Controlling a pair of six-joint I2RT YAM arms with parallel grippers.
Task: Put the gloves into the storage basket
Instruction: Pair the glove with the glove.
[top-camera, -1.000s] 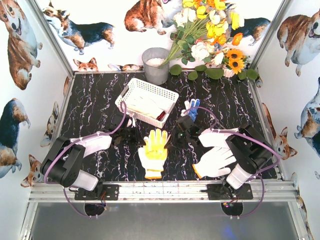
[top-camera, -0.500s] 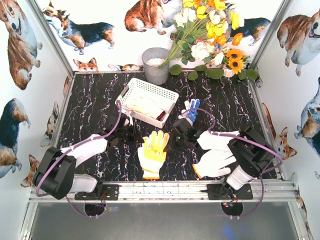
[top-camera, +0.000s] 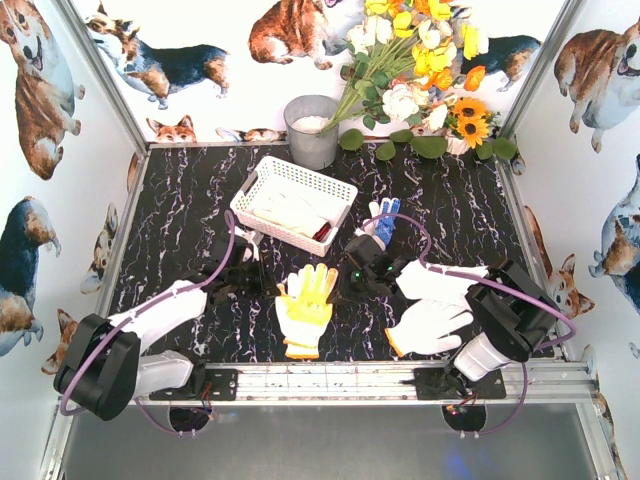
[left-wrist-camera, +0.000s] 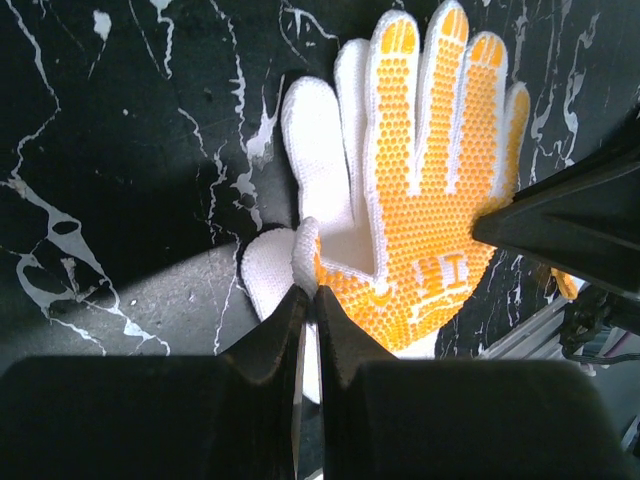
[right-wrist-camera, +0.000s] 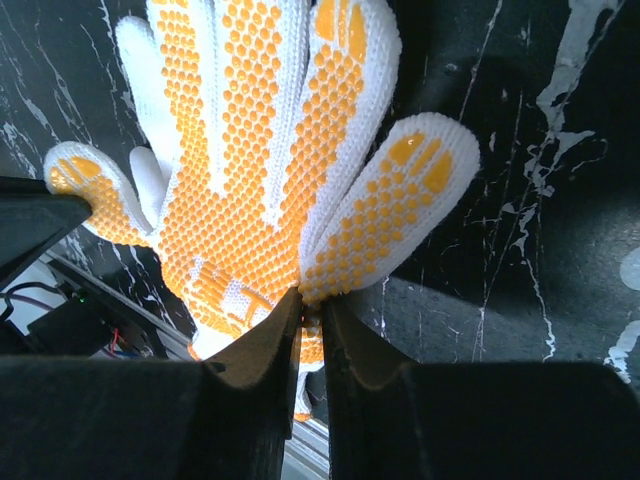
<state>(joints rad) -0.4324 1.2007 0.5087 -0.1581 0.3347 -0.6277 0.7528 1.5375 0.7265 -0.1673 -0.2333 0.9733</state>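
White knit, palm studded with yellow-orange dots: the yellow-dotted glove lies palm up on the black marble-veined tabletop, directly between our two pincers.

Left pincer: jaws closed tip to tip, nipping the glove's splayed thumb near its tip. The rest of the glove spreads ahead of it and to its right.

Right pincer: jaws nearly together, clamped on the opposite edge where a splayed finger meets the palm. The glove fans out ahead and to its left.

Each wrist view shows the other pincer as a dark wedge at the glove's far side.

White lattice-sided plastic storage basket: beyond the left pincer, well apart from it, holding pale gloves and a bit of red cuff.

White glove with blue palm: just beyond the right pincer.

Plain white glove with orange cuff: to the right pincer's right, nearer the arm bases.

Round grey metal bucket: beyond the basket, beside a bouquet of flowers.
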